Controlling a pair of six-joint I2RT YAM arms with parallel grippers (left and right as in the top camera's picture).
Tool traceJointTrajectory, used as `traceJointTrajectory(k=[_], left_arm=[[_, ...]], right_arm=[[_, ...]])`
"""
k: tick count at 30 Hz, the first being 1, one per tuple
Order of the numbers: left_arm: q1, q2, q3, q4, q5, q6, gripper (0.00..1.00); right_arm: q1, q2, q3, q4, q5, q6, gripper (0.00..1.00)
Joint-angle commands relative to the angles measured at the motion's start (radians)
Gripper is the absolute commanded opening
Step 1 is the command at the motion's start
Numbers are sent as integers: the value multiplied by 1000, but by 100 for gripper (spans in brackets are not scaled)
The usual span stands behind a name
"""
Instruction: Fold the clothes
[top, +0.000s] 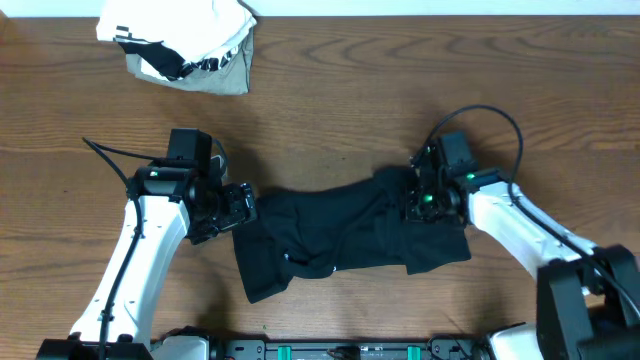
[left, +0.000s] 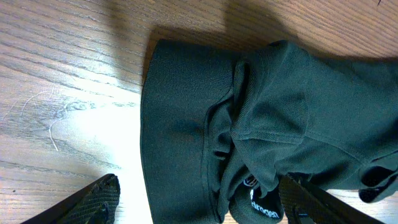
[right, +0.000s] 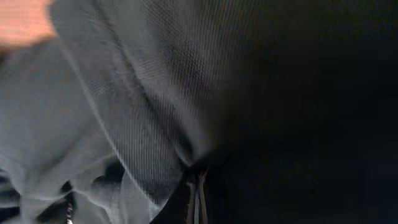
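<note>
The clothes (top: 350, 235) are one black garment lying crumpled across the middle of the wooden table. My left gripper (top: 245, 205) is at its left end and stands open. In the left wrist view the black fabric (left: 280, 106) and its white lettering lie between the spread fingers (left: 102, 196), with the left gripper (left: 199, 198) raised over the garment's edge. My right gripper (top: 412, 195) is at the garment's upper right. In the right wrist view the right gripper (right: 196, 186) is shut, with a fold of the black cloth (right: 124, 112) pinched at its tips.
A white-and-grey bundle with striped trim (top: 180, 45) lies at the table's far left. Bare wood (top: 330, 110) lies between it and the garment. The arm bases stand along the front edge.
</note>
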Motion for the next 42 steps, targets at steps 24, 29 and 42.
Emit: traceJointTrajectory(k=[24,29,42], left_arm=[[4,-5,-57,19,-12,5,84],[4,-5,-74,24,-13,-4,84],[4,-5,-278,225,57,-130,84]], right_arm=[[-23,-274,101,-276,171,37,42],[-117,-262,98,-354,264,2,77],[-201,-209,83,-361,281,-43,99]])
